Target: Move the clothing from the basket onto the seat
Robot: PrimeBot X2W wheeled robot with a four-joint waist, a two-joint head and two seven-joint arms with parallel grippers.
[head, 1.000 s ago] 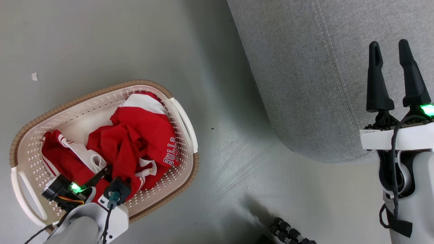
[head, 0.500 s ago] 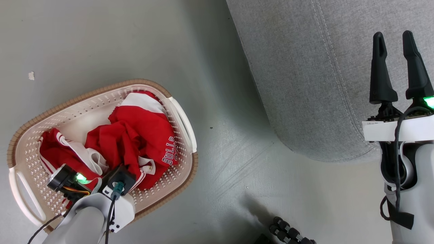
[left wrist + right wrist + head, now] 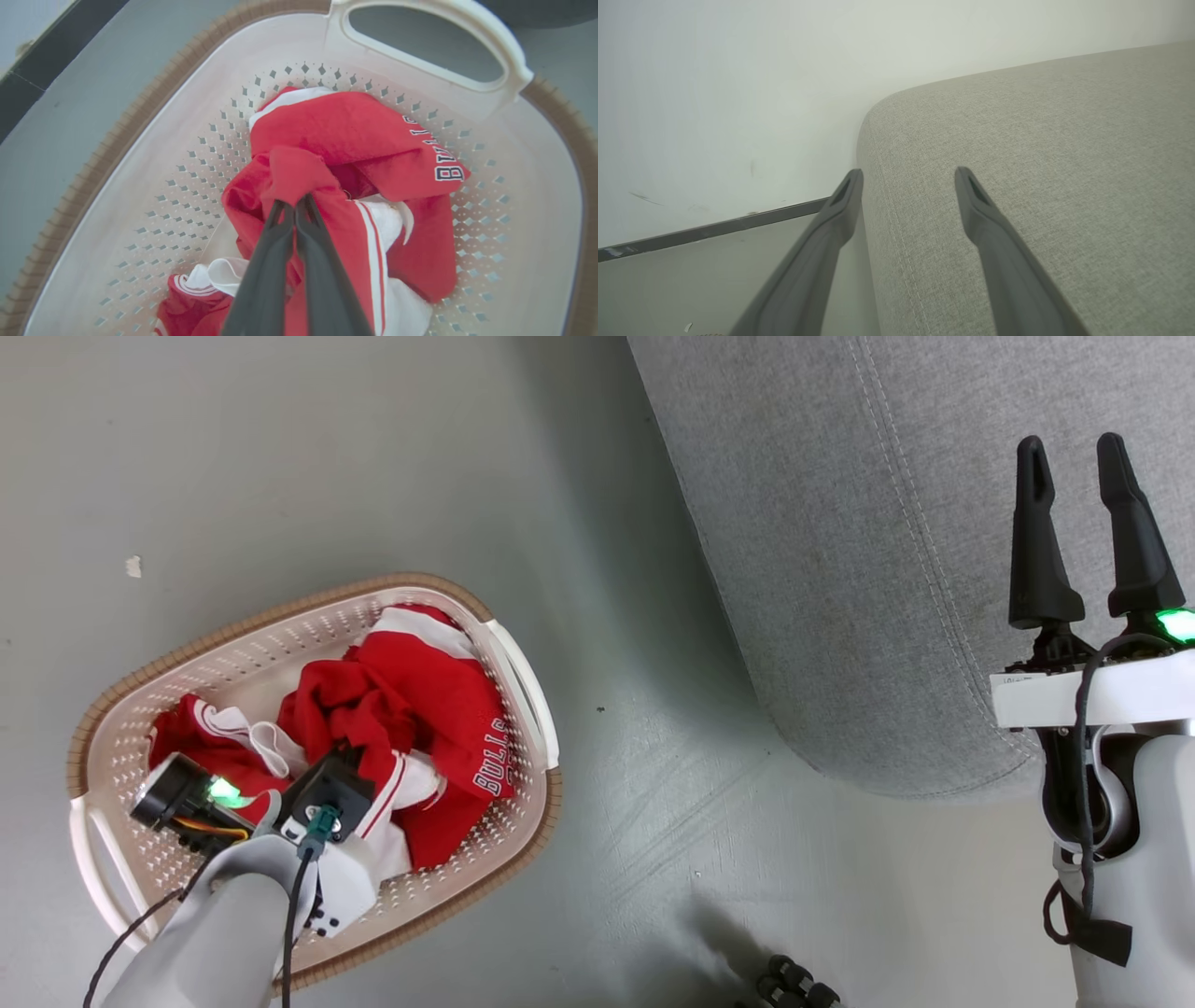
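Clothing [image 3: 420,709] in basket [image 3: 233,625], none on seat [image 3: 840,523]. My left gripper [image 3: 293,207] clamps a fold of it; right gripper [image 3: 1069,457] gapes empty.

There is one basket [image 3: 233,658], and it has two handles [image 3: 527,686]. In it lie one striped garment [image 3: 201,737] and one BULLS garment [image 3: 448,709], two in all. There is one sofa [image 3: 840,569]. There are two grippers, the left gripper [image 3: 294,205] and the right gripper [image 3: 1070,443], each with two dark fingers [image 3: 1036,569], so four in all. Two green lights [image 3: 224,791] glow, one by each gripper. One pale scrap [image 3: 133,567] lies on the floor [image 3: 373,448], and one black ribbed object [image 3: 794,985] sits at the head view's bottom edge.
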